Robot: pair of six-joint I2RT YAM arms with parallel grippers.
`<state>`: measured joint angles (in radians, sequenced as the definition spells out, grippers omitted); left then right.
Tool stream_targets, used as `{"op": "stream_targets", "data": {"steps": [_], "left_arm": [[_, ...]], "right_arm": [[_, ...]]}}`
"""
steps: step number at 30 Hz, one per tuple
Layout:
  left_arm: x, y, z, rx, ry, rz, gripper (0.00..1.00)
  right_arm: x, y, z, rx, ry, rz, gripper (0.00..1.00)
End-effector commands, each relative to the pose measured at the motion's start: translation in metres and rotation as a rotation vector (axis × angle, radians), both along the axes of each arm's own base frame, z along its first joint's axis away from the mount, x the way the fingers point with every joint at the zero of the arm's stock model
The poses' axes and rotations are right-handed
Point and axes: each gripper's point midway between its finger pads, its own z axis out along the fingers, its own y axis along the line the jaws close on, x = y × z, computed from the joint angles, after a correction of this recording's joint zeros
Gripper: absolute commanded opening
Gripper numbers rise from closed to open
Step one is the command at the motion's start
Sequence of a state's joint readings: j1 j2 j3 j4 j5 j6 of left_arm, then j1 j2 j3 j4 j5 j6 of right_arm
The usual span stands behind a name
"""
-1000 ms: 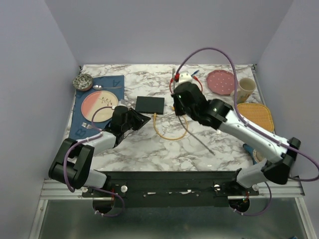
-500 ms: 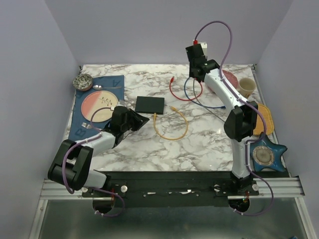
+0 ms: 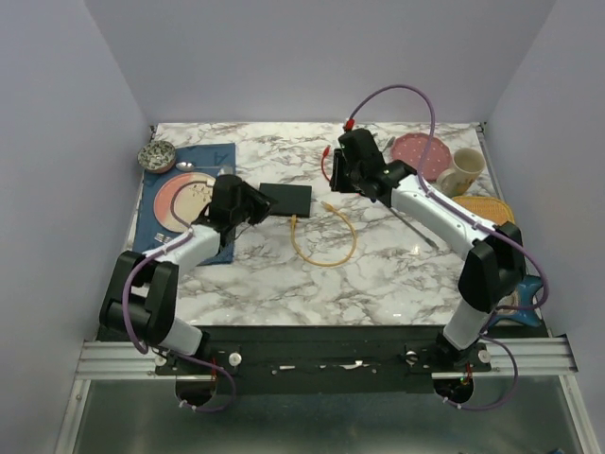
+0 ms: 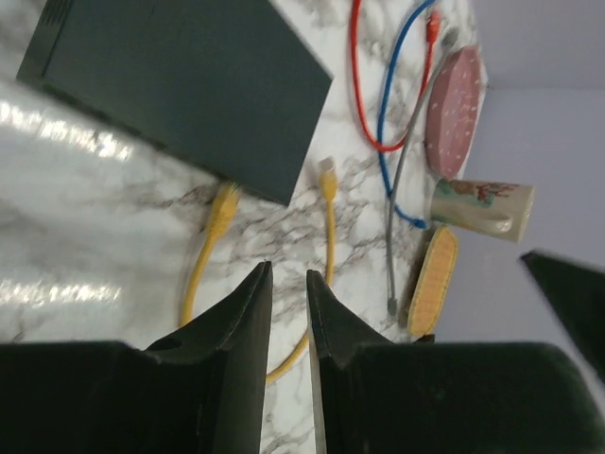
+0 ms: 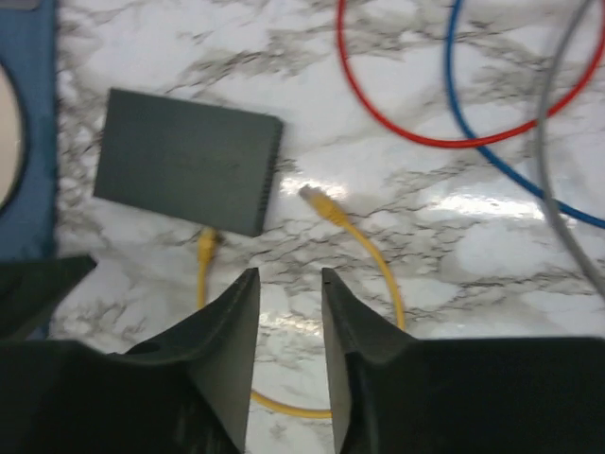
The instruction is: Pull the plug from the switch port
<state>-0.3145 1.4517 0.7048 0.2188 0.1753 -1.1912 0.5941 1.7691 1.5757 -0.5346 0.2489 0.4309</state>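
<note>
Lying flat on the bench (image 3: 397, 274): the switch (image 3: 285, 197), near the middle, a little to the left.
Cable: the yellow cable (image 4: 329, 236) loops on the marble nearer than the switch.
Plugs: 1 plug (image 5: 206, 244) meets the switch's near edge, and I cannot tell whether it sits in a port; the other plug (image 5: 317, 200) lies loose just beside the switch's corner.
Left jaws: the left gripper (image 4: 286, 274) hovers just left of the switch, jaws a narrow gap apart, nothing between them.
Right jaws: the right gripper (image 5: 288, 276) hangs right of the switch, jaws spread, holding nothing.
Farther back: a red cable (image 5: 444, 144) curls on the bench.
</note>
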Motion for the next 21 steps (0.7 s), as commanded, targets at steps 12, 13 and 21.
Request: {"op": "stream_targets", "data": {"steps": [12, 13, 21], "left_arm": [[0.163, 0.023, -0.035, 0.142, 0.065, 0.059, 0.3], [0.174, 0.022, -0.029, 0.142, 0.043, 0.06, 0.3], [0.202, 0.029, -0.063, 0.233, 0.098, 0.081, 0.3]], "right_arm": [[-0.114, 0.067, -0.073, 0.307, 0.245, 0.233, 0.01], [-0.118, 0.067, -0.073, 0.312, 0.248, 0.239, 0.01], [-0.141, 0.075, -0.084, 0.335, 0.291, 0.278, 0.01]]}}
